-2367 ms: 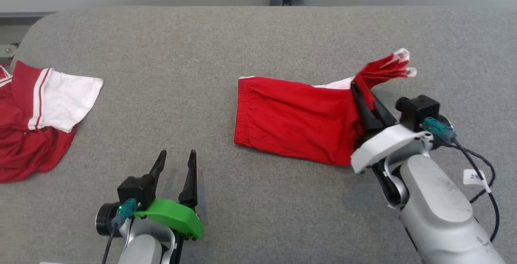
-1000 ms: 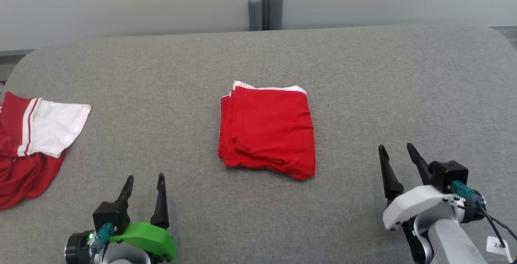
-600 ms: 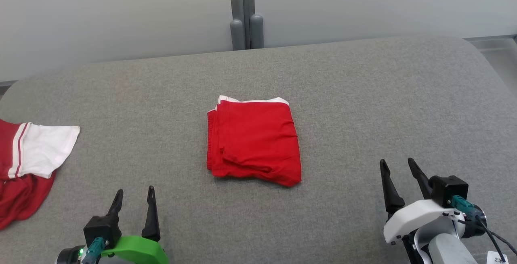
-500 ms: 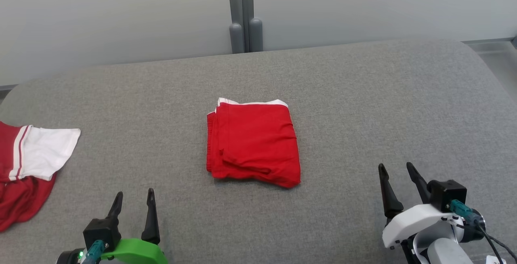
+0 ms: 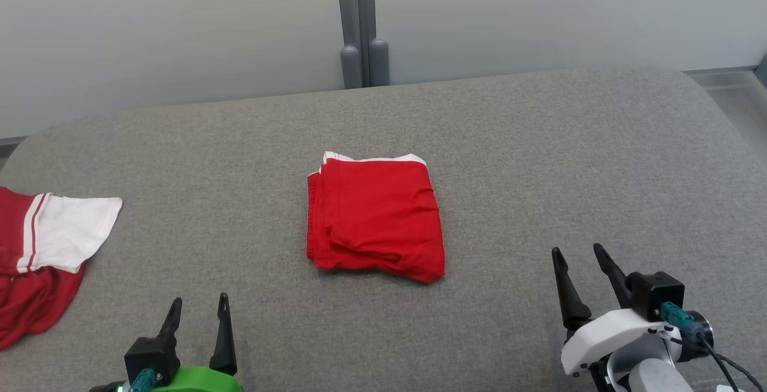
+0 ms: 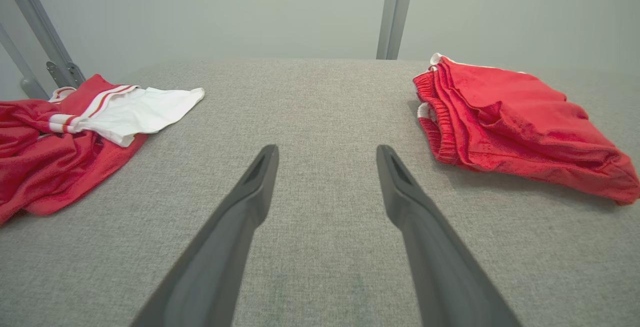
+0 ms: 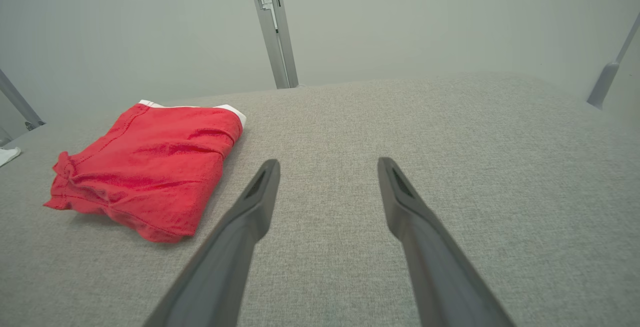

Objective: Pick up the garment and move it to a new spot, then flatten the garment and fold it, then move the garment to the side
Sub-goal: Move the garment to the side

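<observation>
Crumpled red-white jersey (image 5: pixel 42 248) lies at the left edge of the table (image 5: pixel 539 158). Left tool (image 5: pixel 199 299) sits low left, fingers apart, holding nothing. Folded red garment (image 5: pixel 374 218) lies flat mid-table, white trim at its far edge, well apart from both tools. Right tool (image 5: pixel 577 249) sits low right, fingers apart too.

This looks like a bare test lab rather than a home: a grey cloth-covered table (image 5: pixel 539 140) with rounded corners sits before plain pale wall panels (image 5: pixel 180 20) joined by a grey metal post (image 5: pixel 356 20) at twelve o'clock, with a folded red garment (image 5: pixel 374 224) mid-table and a crumpled red-and-white garment (image 5: pixel 54 236) at nine o'clock.
</observation>
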